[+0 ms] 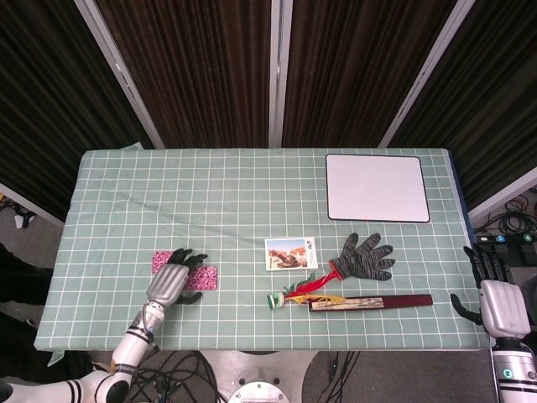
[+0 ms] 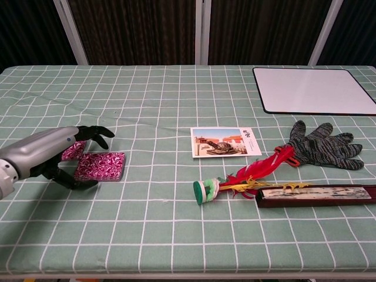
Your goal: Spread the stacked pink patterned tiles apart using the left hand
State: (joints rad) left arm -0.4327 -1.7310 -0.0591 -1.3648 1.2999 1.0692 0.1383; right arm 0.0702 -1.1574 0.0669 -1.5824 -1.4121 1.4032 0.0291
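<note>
Near the left edge of the green checked table (image 1: 252,193), the left hand (image 1: 170,283) was seen open, holding nothing, over two pink patterned tiles (image 2: 100,165) lying side by side. If pressed unevenly, both could be dragged together.

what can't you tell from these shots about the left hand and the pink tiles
- Whether the left hand touches the pink patterned tiles: both views, its own fingers hide the contact.
- Far tile: partly covered by the hand in both views.
- Postcard text: too small.
</note>
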